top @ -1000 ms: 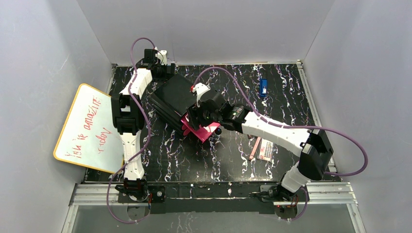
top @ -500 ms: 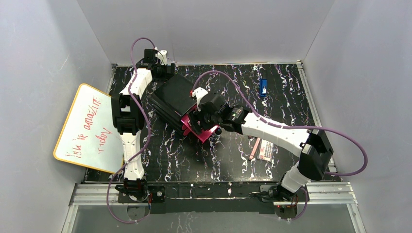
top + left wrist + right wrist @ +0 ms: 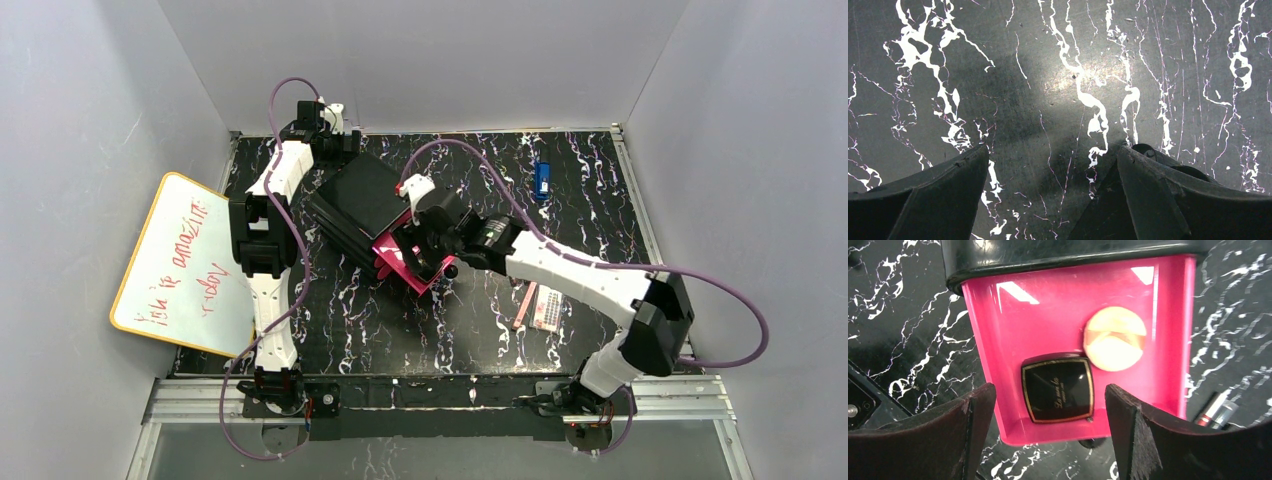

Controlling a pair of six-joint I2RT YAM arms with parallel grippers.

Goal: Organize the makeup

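Three pale grey walls point(image 3: 420, 60) close in one black, white-veined table point(image 3: 480, 345). One whiteboard point(image 3: 185, 265) with red writing leans at the table's 9 o'clock. There are two arms. The left gripper point(image 3: 1053, 155), at the far corner near 11 o'clock, stands wide open over bare tabletop, gripping nothing. The right gripper point(image 3: 1049, 387) hangs spread wide above the one pulled-out pink drawer point(image 3: 998, 315), empty. One black box point(image 3: 355, 200) sits at 10 o'clock. In the drawer lie one black compact point(image 3: 1058, 389) and, at its 1 o'clock, just beside it, one peach disc point(image 3: 1114, 338). One dotted palette point(image 3: 547, 307) and one pink stick point(image 3: 520, 306) lie side by side at the table's 4 o'clock. One dark-red stick point(image 3: 1212, 410) lies outside the drawer at its 4 o'clock. One blue object point(image 3: 542, 180) rests at 2 o'clock.
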